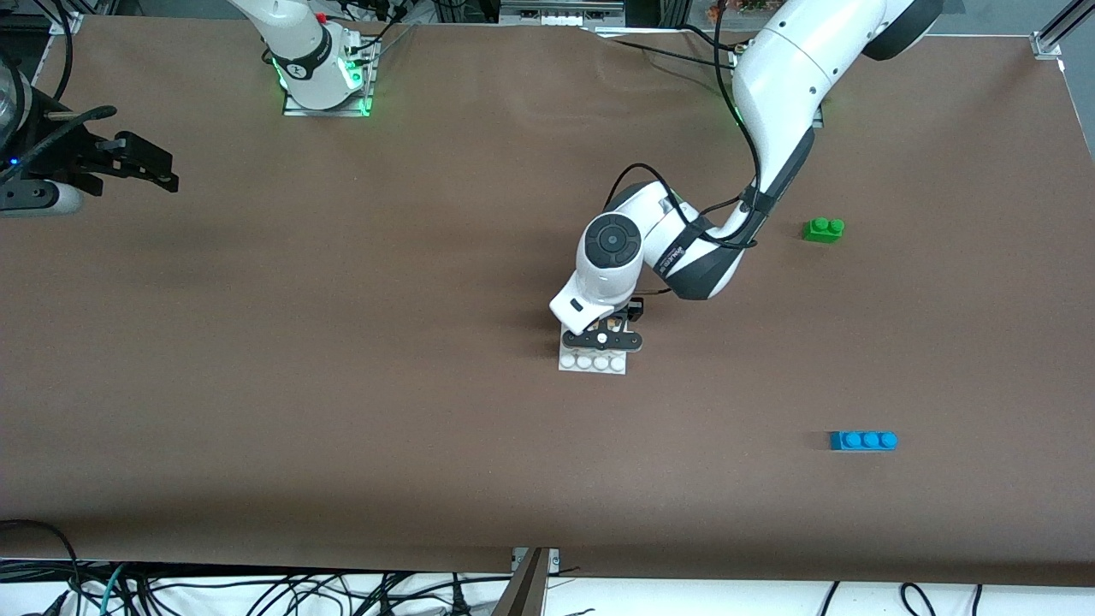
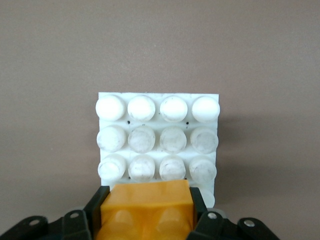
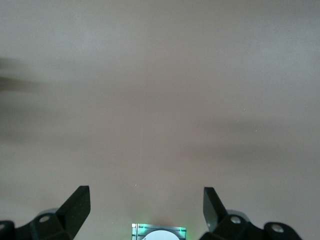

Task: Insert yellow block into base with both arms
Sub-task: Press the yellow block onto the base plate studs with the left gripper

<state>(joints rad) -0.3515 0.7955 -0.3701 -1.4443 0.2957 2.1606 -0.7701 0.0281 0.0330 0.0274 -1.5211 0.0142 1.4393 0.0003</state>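
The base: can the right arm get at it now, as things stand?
Probably only in part. The left pincer, shut on the yellow block, sits over the base; the right pincer waits open near the table's end.

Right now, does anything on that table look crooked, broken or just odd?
Nothing stands out. The left claw grips the yellow block over the white base, which looks whole. The green brick and blue brick lie upright; the right claw waits open.

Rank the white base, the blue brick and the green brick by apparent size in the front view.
1. White base, though the left gripper covers part of it.
2. Blue brick, three studs long.
3. Green brick, two studs, clearly the smallest.
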